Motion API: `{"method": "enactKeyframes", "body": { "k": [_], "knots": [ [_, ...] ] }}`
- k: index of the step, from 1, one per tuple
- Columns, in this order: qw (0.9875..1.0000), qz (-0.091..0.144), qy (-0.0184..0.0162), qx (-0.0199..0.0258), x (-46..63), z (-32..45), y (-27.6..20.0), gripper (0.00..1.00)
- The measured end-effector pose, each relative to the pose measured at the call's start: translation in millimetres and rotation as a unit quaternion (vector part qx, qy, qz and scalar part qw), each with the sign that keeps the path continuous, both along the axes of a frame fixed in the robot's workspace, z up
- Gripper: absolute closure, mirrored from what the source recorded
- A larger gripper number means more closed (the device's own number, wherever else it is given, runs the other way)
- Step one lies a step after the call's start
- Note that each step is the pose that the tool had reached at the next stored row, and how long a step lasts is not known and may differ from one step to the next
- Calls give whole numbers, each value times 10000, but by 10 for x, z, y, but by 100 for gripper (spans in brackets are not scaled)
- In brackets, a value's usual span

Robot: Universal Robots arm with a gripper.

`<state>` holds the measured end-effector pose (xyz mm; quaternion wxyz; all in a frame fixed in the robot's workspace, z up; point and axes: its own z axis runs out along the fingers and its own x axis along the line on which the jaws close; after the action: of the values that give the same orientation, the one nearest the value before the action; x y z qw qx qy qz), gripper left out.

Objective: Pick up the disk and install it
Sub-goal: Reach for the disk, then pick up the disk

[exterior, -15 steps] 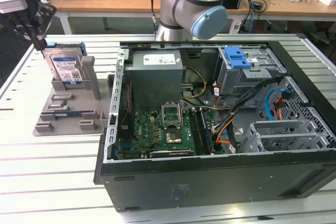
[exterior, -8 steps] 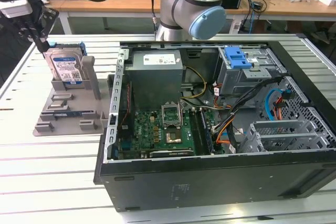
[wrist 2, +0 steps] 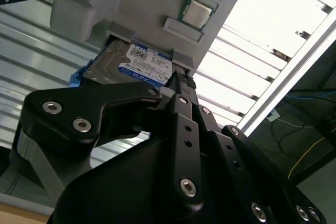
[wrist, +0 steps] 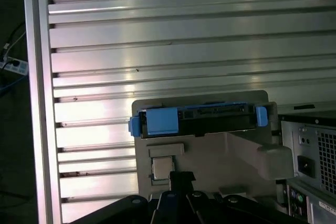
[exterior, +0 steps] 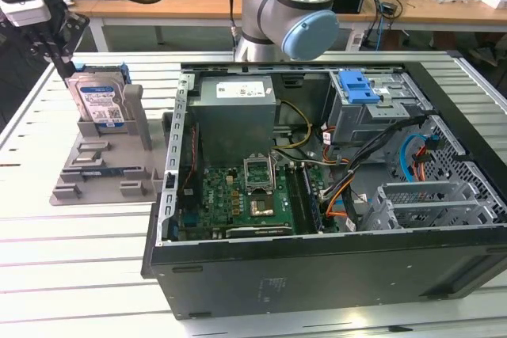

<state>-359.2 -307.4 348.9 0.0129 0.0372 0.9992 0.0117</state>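
The gripper [exterior: 66, 62] hovers just above the disk [exterior: 99, 96] (spread or pressed together, I cannot tell), perhaps off toward one end. The disk stands upright in the grey holder stand [exterior: 103, 172]; a good grasp would centre squarely over its top edge.

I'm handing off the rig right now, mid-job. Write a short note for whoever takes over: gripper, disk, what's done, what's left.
Gripper: in the exterior view, close by the upper corner of the disk. Whether it touches cannot be told.
Disk: upright in a slot of the grey holder stand, to the exterior view's left of the open computer case.
Drive cage: inside the case, blue latch on top.
Done: nothing yet; the disk is not lifted.
Left: pick-up and installation.
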Motion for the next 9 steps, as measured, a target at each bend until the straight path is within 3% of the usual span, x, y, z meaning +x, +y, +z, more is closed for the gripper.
{"method": "enactKeyframes", "body": {
  "k": [8,9],
  "knots": [
    [10000,-1,0,-1,-1,0,0,89],
    [9999,142,0,-2,-1,0,1,89]
  ]
}}
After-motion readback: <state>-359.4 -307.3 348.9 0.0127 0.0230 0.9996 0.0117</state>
